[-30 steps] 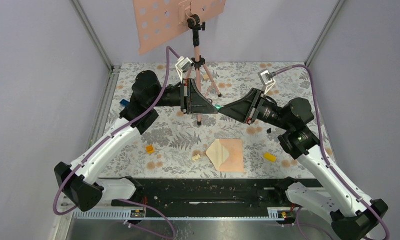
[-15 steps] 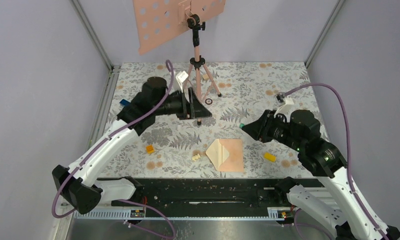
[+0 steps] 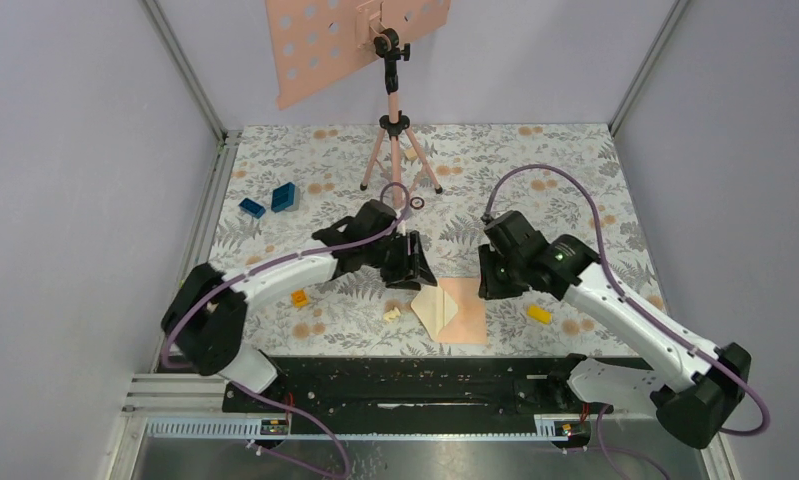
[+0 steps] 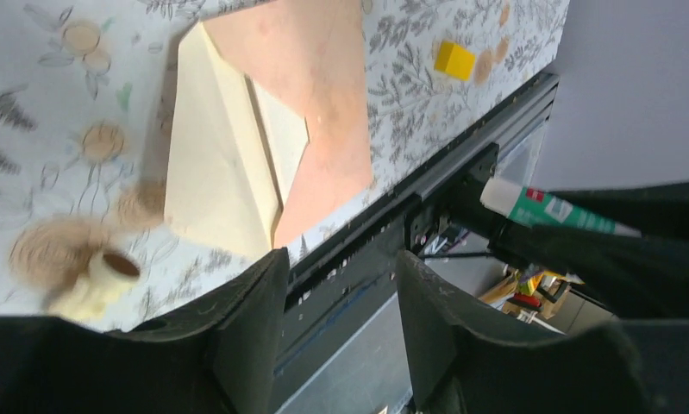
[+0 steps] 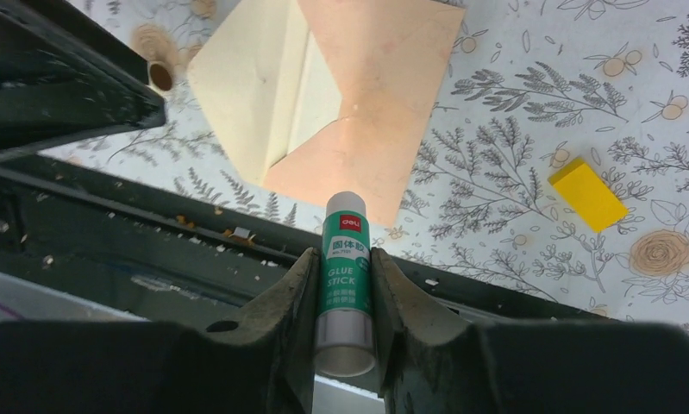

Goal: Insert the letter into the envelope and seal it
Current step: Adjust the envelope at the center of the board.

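Note:
The peach envelope [image 3: 462,312] lies flat near the table's front edge, its cream-lined flap [image 5: 241,86] folded open to the left. A cream sheet [image 5: 317,86], the letter's plain back, sits tucked in the pocket mouth. My right gripper [image 5: 342,259] is shut on a green-and-white glue stick [image 5: 345,259], tip pointing at the envelope's [image 5: 384,95] near edge. In the top view it [image 3: 490,277] hovers at the envelope's upper right. My left gripper [image 4: 341,259] is open and empty, hovering at the flap's upper left [image 3: 412,272]. The envelope [image 4: 323,95] and glue stick [image 4: 548,210] show in the left wrist view.
A small cream tube-shaped piece [image 3: 392,314] lies left of the flap. A yellow block [image 3: 539,313] sits right of the envelope, an orange one [image 3: 299,297] further left, blue blocks [image 3: 283,196] at back left. A tripod [image 3: 395,150] with a perforated pink plate stands behind. The black rail [image 3: 405,370] borders the front.
Both arms came down from mid-air by the tripod to either side of the envelope. The left gripper parted from the glue stick's tip and opened. The right kept hold of the stick.

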Robot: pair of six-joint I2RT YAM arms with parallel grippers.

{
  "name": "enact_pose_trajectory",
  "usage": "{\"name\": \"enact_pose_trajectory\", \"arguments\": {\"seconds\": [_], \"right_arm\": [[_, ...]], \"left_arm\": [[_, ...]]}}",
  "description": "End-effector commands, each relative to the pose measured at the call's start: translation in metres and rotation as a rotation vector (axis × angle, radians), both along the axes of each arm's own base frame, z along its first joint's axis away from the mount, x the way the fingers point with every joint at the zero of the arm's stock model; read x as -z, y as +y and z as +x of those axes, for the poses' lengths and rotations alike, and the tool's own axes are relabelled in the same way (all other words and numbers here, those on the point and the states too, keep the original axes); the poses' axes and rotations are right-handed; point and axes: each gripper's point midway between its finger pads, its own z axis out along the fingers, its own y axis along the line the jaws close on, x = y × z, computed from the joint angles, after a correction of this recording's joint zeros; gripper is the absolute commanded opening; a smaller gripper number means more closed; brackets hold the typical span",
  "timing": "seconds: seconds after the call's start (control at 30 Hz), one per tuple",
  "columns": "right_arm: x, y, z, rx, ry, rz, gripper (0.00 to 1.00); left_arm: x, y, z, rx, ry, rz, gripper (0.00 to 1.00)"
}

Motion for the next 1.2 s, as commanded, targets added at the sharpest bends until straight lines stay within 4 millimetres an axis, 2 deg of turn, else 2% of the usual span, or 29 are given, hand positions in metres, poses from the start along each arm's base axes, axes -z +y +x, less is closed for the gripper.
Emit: {"name": "enact_pose_trajectory", "arguments": {"seconds": [0.0,0.1,0.33,0.6,0.8,0.9,0.97,1.07,1.17], "right_arm": [[0.014,0.001,0.017,0.063,-0.025,-0.052,0.0],[0.021,0.01,0.02,0.061,-0.038,-0.007,0.0],[0.028,0.009,0.016,0.009,-0.021,-0.031,0.0],[0.01,-0.001,0.013,0.052,-0.064,-0.003,0.0],[0.0,-0.027,0.003,0.135,-0.102,0.014,0.0],[-0.001,-0.039,-0.002,0.17,-0.106,0.017,0.0],[-0.001,-0.044,-0.004,0.185,-0.106,0.018,0.0],[0.0,-0.047,-0.005,0.191,-0.101,0.014,0.0],[0.002,-0.048,-0.005,0.197,-0.097,0.014,0.0]], "left_arm": [[-0.004,-0.04,0.018,0.016,0.03,-0.148,0.49],[0.013,-0.043,0.012,0.032,0.099,-0.12,0.47],[0.053,-0.014,0.009,0.024,0.049,0.162,0.47],[0.076,-0.036,0.036,0.113,0.012,0.28,0.47],[0.089,-0.074,0.054,0.195,0.019,0.257,0.47],[0.085,-0.097,0.068,0.223,-0.012,0.215,0.47],[0.076,-0.115,0.079,0.245,-0.046,0.167,0.47],[0.034,-0.136,0.091,0.27,-0.165,0.046,0.48],[-0.012,-0.134,0.091,0.268,-0.288,-0.031,0.5]]}}
